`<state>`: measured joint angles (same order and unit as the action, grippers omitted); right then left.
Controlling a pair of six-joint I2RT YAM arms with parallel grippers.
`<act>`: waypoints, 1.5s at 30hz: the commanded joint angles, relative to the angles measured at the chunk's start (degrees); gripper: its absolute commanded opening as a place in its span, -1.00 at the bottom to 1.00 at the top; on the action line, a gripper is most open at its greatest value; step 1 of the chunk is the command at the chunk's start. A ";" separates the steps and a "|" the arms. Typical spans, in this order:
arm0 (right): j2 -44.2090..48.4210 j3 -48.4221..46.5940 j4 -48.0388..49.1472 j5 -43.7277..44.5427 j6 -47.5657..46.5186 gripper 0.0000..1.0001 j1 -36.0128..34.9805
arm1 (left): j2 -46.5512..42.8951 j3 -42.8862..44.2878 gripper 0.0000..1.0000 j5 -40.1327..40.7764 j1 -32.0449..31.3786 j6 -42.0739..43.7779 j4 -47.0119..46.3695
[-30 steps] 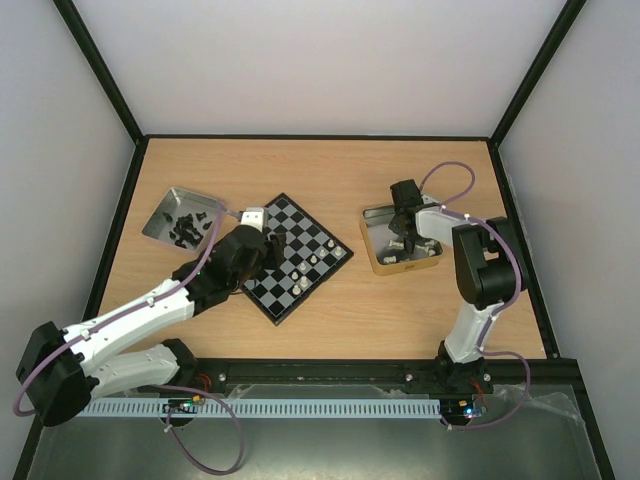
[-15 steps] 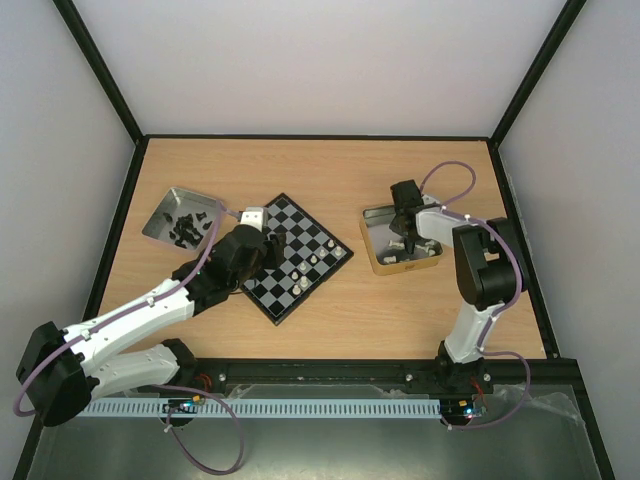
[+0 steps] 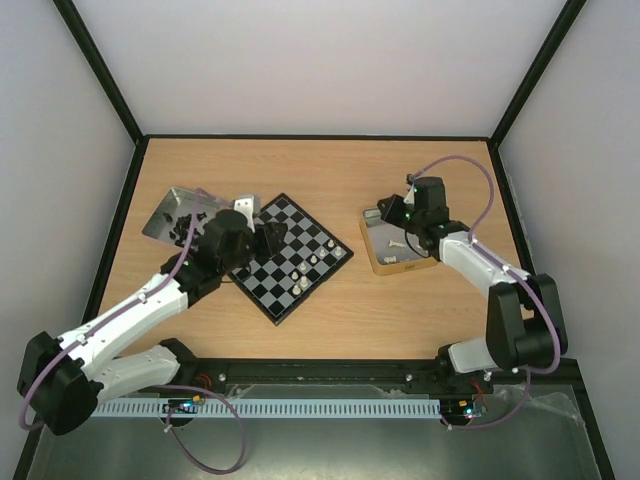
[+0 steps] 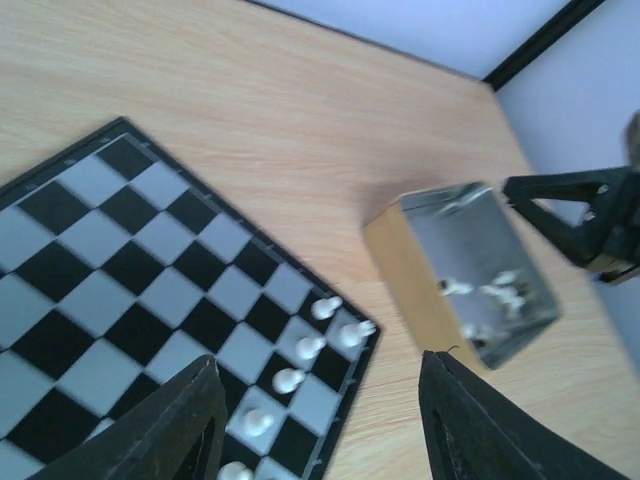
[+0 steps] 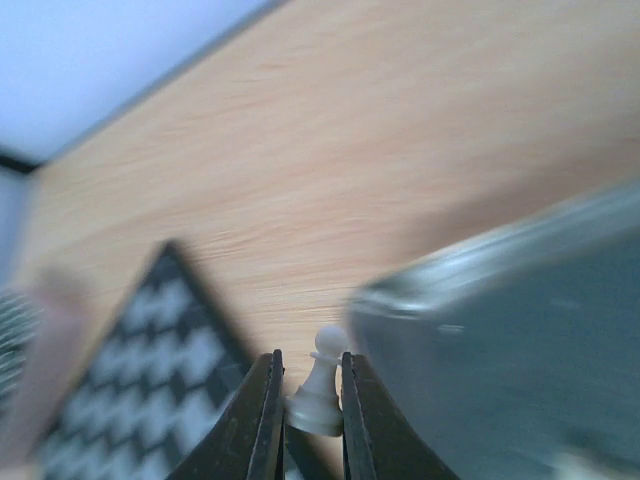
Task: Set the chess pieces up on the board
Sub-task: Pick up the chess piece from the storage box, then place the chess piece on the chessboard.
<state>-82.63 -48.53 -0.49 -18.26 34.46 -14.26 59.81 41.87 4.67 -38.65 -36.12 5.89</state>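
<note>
Board (image 4: pixel 120 260), two trays (image 3: pixel 400 266), eight white pieces (image 4: pixel 308 347) set.
Right jaws grip one pawn (image 5: pixel 318 385), left jaws open; ten-o'clock tray (image 3: pixel 158 226) holds dark pieces (image 3: pixel 182 226).

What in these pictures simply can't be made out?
Top view: the dark pieces in the left tray are too small to name.
Top view: the white pawn is hidden by the right gripper holding it.
Right wrist view: the board and right tray are blurred.
Left wrist view: the bottom edge cuts off the board's near squares.
</note>
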 commanded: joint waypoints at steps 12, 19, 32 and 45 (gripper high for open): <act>9.35 2.32 30.43 -45.04 2.21 -0.80 -12.14 | 2.45 8.56 0.24 -40.41 4.20 -12.24 -14.19; 11.32 0.63 25.67 -49.62 -5.13 -0.80 -15.69 | 2.62 7.39 0.20 -42.17 5.04 -17.43 -18.17; 10.04 -2.04 23.69 -50.94 -8.27 -0.80 -16.59 | 3.15 6.69 -0.19 -41.67 5.34 -19.02 -18.02; 9.55 -2.28 22.92 -49.93 -9.18 -0.81 -16.68 | 4.61 6.53 -0.68 -43.75 5.31 -20.60 -20.03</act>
<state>-72.77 -49.01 22.31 -68.07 26.74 -30.50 63.88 48.80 -36.97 -33.67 -55.96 -11.62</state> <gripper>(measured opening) 0.102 0.164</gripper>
